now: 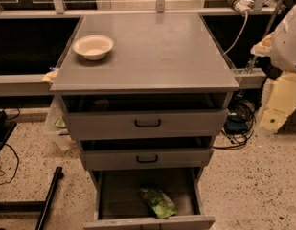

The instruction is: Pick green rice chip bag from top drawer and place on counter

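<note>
You are facing a low reach for the bag in the bottom drawer, gripper hovering beside the counter, its jaws open.

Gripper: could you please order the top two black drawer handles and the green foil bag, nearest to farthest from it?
From the gripper at the right edge:
1. Top drawer's black handle, below-left.
2. Middle drawer's black handle, lower.
3. Lime-green foil snack bag, bottom drawer.
</note>
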`<state>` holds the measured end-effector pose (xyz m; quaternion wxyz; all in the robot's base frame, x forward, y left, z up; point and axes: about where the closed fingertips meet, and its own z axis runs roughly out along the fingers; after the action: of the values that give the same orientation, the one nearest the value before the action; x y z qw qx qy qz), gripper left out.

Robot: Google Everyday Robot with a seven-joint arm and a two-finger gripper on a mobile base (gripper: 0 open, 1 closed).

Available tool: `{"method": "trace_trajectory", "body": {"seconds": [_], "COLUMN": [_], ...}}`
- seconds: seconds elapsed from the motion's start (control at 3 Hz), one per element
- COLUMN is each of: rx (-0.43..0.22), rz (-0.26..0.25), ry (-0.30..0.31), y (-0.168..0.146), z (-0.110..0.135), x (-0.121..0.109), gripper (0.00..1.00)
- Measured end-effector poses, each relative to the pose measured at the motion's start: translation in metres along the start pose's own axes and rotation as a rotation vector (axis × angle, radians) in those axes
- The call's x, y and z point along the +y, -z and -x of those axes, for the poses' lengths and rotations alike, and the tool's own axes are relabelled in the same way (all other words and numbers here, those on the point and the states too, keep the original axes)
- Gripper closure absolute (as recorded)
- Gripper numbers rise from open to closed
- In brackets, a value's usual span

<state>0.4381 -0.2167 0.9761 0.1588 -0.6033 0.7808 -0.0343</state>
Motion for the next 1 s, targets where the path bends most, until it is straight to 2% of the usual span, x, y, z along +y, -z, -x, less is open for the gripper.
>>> {"method": "trace_trajectory", "body": {"seconds": [0.33, 0.67, 1.0], "rx": [0.000, 0.000, -0.025], "rz": [0.000, 0.000, 0.000], "ry": [0.000, 0.000, -0.036], "y": [0.000, 0.000, -0.028], "z": [0.000, 0.000, -0.001], "x": [0.000, 0.000, 0.006], "gripper": [0.00, 0.18, 0.42]}}
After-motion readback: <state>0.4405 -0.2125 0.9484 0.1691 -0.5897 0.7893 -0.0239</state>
